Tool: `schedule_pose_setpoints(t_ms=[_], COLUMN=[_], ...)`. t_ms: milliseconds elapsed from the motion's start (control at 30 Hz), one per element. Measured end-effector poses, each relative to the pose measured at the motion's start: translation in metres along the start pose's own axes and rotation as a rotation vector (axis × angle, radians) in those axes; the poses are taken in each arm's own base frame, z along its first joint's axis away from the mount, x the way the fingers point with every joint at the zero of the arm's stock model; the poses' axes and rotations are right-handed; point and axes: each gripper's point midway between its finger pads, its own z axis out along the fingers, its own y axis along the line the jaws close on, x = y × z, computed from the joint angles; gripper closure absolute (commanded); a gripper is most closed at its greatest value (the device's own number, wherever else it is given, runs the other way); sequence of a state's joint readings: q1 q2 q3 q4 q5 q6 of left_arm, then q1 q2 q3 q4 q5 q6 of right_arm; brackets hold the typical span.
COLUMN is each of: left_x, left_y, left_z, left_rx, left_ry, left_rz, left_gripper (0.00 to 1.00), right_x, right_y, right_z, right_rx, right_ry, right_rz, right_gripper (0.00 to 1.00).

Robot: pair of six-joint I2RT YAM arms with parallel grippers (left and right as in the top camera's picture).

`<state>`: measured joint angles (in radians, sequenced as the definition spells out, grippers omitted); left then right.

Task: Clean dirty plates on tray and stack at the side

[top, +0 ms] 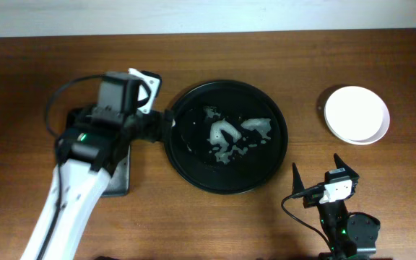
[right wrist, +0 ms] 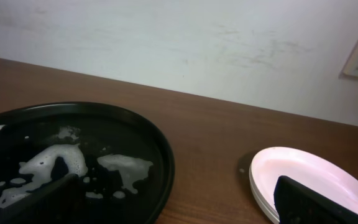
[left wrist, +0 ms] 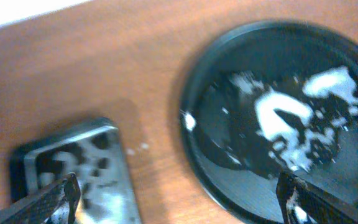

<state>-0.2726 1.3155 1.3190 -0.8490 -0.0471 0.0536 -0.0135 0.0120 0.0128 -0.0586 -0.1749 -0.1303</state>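
Apparently complete: the tray holds only foam residue; the plates sit stacked well to its right. Left gripper and right gripper are spread apart, empty.

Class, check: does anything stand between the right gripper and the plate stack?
Nothing visible does. Only bare table lies between the right gripper and the plates; the tray sits off to its left.
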Motion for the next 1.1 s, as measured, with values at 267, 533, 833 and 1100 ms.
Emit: schedule_pose_setpoints(t_ms=[267, 533, 833, 1100], left_x=[0.025, 0.102, 0.154, 0.154], left_y=[0.071, 0.055, 0.054, 0.053], left_z=[-0.126, -0.099, -0.015, -0.015], left_rx=[-0.238, -0.241, -0.238, -0.238], left_ry=[-0.586, -0.880, -0.766, -0.764], left_rz=[-0.218, -0.240, -0.249, -0.249], left_gripper=[0.01, 0.01, 0.01, 0.01], right_x=[0.000, 0.000, 0.000, 0.000], right_y=[0.000, 0.000, 0.000, 0.000], right_z=[0.000, 0.000, 0.000, 0.000], right_rx=[0.000, -0.002, -0.003, -0.002], right_ry=[-0.001, 0.000, 0.000, 0.000], right_rz=[-0.001, 0.000, 0.000, 0.000], right_gripper=[0.01, 0.01, 0.01, 0.01])
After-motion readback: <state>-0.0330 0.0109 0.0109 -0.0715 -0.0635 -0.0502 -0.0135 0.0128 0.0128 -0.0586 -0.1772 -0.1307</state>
